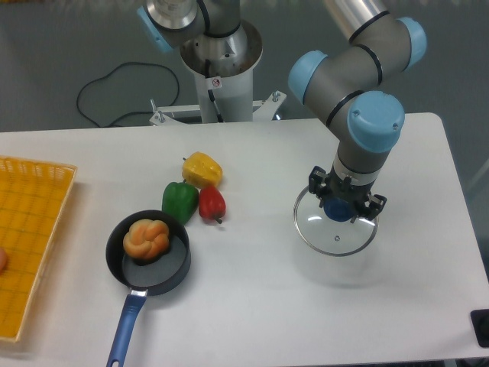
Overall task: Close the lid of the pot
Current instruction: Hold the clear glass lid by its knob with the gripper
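The pot (172, 271) is a small black pan with a long blue handle (126, 329), at the front left of the table. A bread roll (147, 238) lies inside it. The lid (336, 237) is a clear glass disc with a metal rim and a blue knob (337, 209), to the right of the pot. My gripper (344, 205) is shut on the knob and seems to hold the lid level a little above the table; a shadow lies under it. The lid is well to the right of the pot.
A yellow pepper (202, 169), a green pepper (180, 200) and a red pepper (212, 203) lie just behind the pot. A yellow mesh tray (30, 229) stands at the left edge. The arm's base (221, 69) is behind the table.
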### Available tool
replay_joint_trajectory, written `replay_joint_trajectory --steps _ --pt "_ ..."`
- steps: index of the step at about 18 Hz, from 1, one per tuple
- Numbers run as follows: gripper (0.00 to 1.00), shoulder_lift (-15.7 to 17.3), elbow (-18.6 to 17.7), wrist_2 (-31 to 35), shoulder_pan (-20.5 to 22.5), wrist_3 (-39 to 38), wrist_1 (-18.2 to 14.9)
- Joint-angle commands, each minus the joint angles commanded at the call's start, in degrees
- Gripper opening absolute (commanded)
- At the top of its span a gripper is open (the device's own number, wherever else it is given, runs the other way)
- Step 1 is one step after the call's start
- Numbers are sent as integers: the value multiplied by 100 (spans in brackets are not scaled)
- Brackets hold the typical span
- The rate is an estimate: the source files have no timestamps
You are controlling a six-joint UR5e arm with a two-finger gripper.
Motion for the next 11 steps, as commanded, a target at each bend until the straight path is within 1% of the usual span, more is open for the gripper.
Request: replay_joint_trajectory --steps 5,9,11 --pt "49 62 -61 -9 -44 -53 -9" --pt "51 105 -88 -9 -97 -61 -228" --pt "51 176 -88 -9 -254 -175 -316"
